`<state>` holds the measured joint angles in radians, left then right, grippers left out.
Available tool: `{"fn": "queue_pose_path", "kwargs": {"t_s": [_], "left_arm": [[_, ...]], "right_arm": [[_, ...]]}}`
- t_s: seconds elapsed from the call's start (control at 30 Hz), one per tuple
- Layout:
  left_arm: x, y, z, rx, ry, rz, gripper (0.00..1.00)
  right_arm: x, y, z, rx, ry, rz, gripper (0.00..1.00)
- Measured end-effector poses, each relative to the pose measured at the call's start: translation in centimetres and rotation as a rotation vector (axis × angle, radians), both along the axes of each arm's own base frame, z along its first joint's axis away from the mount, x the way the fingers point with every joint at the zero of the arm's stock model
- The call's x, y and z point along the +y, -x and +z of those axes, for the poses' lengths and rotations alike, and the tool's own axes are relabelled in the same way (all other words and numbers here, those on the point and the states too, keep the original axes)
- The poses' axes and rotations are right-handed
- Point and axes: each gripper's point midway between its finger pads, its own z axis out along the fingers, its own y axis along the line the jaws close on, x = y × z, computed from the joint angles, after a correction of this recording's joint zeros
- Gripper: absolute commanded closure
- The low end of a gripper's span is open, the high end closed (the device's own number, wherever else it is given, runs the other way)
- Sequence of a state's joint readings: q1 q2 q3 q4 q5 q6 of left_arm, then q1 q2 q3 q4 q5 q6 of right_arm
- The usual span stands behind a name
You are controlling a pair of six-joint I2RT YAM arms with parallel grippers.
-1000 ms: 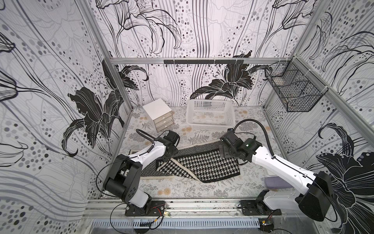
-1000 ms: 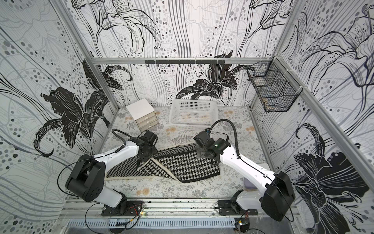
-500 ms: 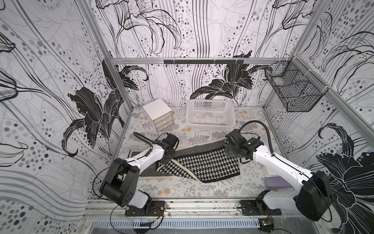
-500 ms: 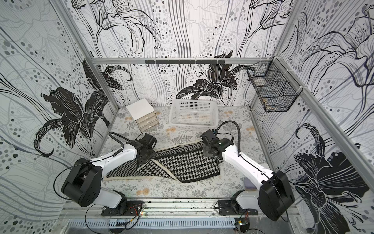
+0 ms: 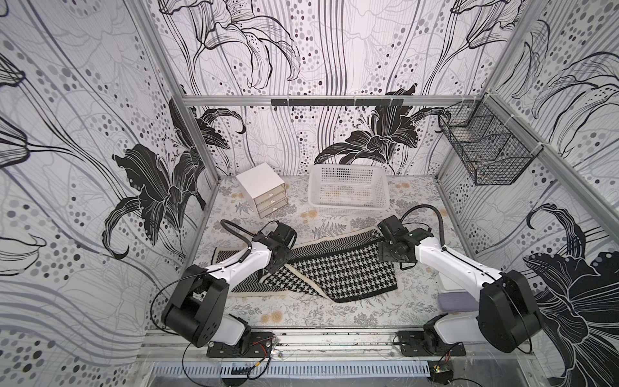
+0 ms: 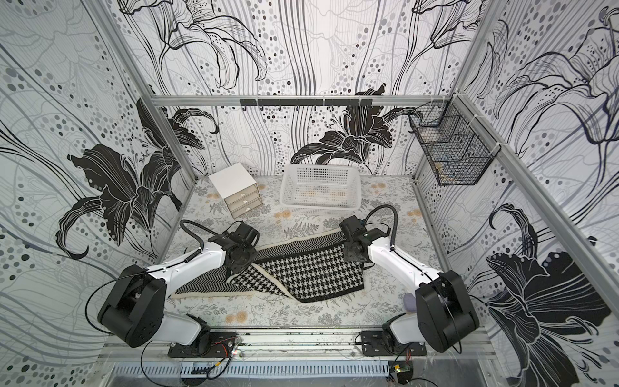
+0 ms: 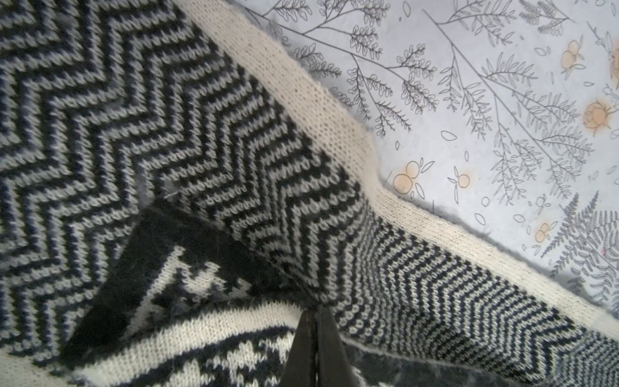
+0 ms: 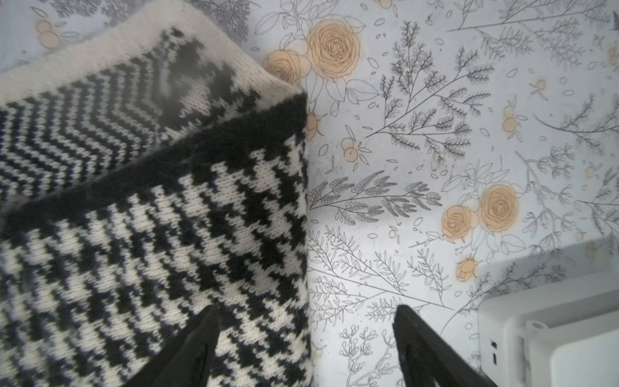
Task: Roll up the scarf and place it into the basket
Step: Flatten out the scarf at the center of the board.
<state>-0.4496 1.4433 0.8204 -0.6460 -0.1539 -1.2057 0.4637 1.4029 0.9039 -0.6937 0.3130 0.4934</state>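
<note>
Across the counter (image 5: 335,315): we see the scarf (image 5: 338,268), flat, partly folded.
Basket (image 5: 338,174): behind, apart from scarf.
Right end effector (image 8: 306,315): spread wide, straddling houndstooth edge.
Left end effector (image 7: 315,335): clamped on the scarf's herringbone fold.

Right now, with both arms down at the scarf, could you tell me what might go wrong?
The left gripper is shut on only a thin pucker of the scarf, which may slip free when pulled. The right gripper stands open astride the scarf's edge, one finger over bare table, so closing might catch only the top layer.
</note>
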Motion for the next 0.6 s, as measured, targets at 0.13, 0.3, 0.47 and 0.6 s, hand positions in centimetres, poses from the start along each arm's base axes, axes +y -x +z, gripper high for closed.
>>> {"fn": "queue_pose_path", "kwargs": {"t_s": [0.13,0.3,0.47,0.6], "left_arm": [[0.0,0.2,1.4,-0.038,0.010,-0.004,1.00],[1.2,1.6,5.3,-0.136,0.013,0.004,1.00],[3.4,3.3,9.1,-0.247,0.003,0.029,1.00],[4.9,3.7,10.6,-0.297,-0.021,0.022,1.00]], "right_arm": [[-0.4,-0.3,-1.5,0.046,-0.007,-0.008,0.16],[0.5,-0.3,-4.4,0.144,-0.034,0.029,0.69],[1.2,-1.1,-5.7,0.183,-0.071,0.029,1.00],[-1.0,-2.0,-5.3,0.168,-0.113,-0.061,1.00]]}}
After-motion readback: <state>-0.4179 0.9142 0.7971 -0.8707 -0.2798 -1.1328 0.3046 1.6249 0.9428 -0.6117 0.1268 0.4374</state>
